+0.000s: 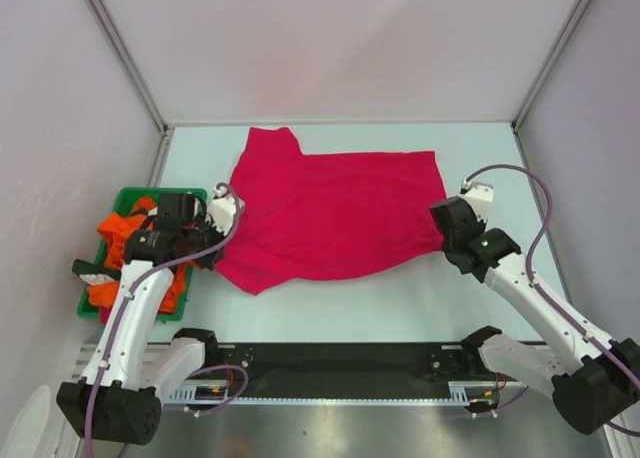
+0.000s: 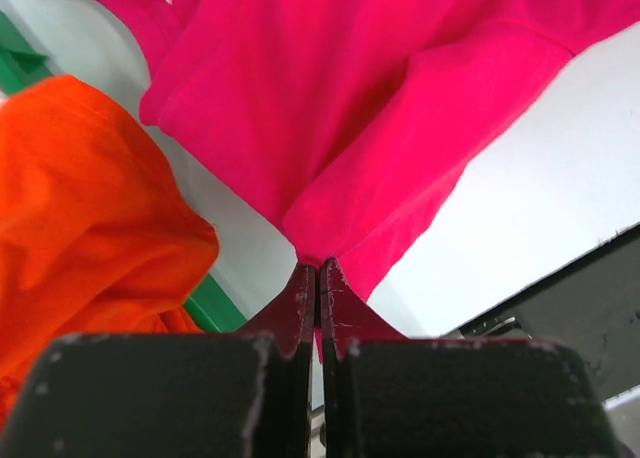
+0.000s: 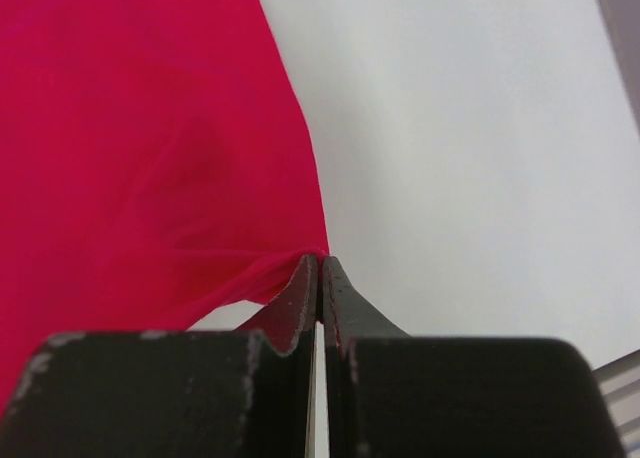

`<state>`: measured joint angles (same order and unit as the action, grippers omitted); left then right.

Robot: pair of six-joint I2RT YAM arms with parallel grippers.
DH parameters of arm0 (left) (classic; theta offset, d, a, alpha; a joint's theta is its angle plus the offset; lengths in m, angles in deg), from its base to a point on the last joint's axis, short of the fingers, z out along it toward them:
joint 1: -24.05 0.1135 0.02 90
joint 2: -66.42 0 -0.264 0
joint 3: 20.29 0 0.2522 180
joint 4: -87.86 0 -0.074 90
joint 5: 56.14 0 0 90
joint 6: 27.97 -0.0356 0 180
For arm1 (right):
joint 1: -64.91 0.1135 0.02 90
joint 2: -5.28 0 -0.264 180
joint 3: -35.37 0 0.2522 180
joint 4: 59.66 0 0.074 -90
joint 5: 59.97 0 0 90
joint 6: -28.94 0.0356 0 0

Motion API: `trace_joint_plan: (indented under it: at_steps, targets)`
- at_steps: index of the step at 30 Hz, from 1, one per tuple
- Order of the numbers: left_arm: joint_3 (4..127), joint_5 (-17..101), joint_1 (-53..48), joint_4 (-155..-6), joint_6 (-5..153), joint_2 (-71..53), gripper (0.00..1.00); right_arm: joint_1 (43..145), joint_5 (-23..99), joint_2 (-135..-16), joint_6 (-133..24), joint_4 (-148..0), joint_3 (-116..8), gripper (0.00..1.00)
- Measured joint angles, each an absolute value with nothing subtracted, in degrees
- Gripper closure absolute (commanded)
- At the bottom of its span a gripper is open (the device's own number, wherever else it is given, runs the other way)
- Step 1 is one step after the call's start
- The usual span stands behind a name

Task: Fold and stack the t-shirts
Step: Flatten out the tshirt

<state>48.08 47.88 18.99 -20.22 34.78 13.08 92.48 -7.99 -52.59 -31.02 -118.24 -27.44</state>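
Step in hand, as judged: flattening of the one pink t-shirt (image 1: 335, 213), spread mid-tabletop toward the far edge. The left end effector (image 2: 318, 278) is clamped on its near-left fabric and the right end effector (image 3: 320, 270) on its right edge. Next move likely needs both pinches lowered and released together. Count: one green bin (image 1: 128, 196) at the left edge holding orange fabric (image 1: 120, 223); garment number unclear.

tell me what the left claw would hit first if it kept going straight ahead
More of the pink t-shirt: the left claw is shut on its edge, and the cloth lies straight ahead, though depth is unclear.
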Motion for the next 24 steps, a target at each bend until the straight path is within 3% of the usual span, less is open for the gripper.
trace_joint_plan:
  at_steps: [14, 24]
  targets:
    - [46.18, 49.37, 18.99, -17.99, 33.54, 8.06, 1.00, 93.68, -4.93, -54.77, -25.01, -121.76, -27.36, 1.00]
    - [45.52, 47.55, 18.99, -24.14, 34.52, 4.71, 1.00, 90.16, -4.69, -57.72, -26.67, -118.07, -27.31, 1.00]
